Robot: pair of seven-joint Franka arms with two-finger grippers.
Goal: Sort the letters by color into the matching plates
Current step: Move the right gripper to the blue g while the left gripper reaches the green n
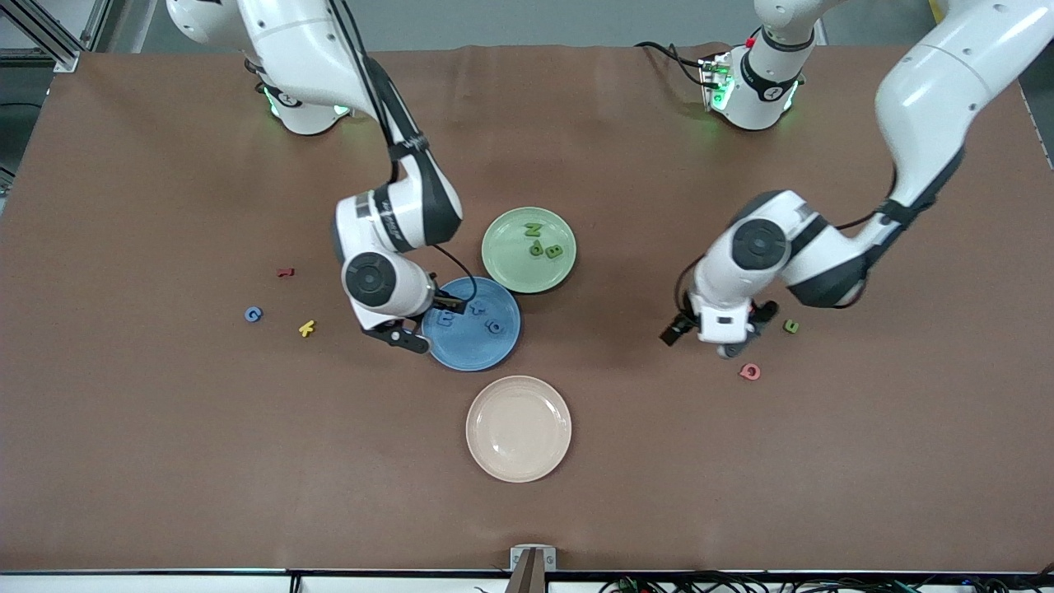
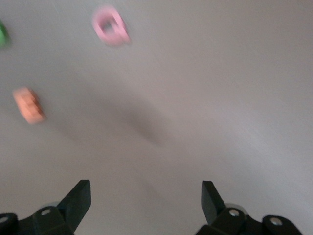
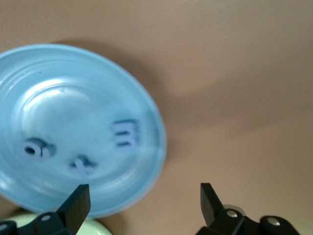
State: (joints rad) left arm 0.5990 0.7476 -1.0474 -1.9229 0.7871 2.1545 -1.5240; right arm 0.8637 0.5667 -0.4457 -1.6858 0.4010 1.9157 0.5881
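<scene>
1. The blue plate (image 1: 473,344) holds three blue letters: an E (image 3: 124,133), a cross-shaped one (image 3: 82,165) and a round one (image 3: 37,148). The fourth, a blue round letter (image 1: 254,314), lies on the table (image 1: 165,453) toward the right arm's end, near a yellow K (image 1: 306,329) and a small red letter (image 1: 285,272).
2. The pale green plate (image 1: 506,263), just beside the blue one and farther from the front camera, holds three green letters (image 1: 543,241). The last green letter (image 1: 790,326) lies on the table toward the left arm's end.
3. The right gripper (image 1: 416,325) hangs over the edge of the blue plate, fingers apart and empty; the E lies in the plate close by, so a blue drop looks just finished.
4. The left gripper (image 1: 725,338) hovers low over bare table, fingers spread and holding nothing, near the green letter, a pink letter (image 1: 749,371) and an orange letter (image 2: 28,104).
5. Judged next moves: the left arm should centre over the green letter, avoiding the pink and orange ones; the right arm should go for the blue round letter, not the K.
6. The cream plate (image 1: 518,428) has no part in the sorting.
</scene>
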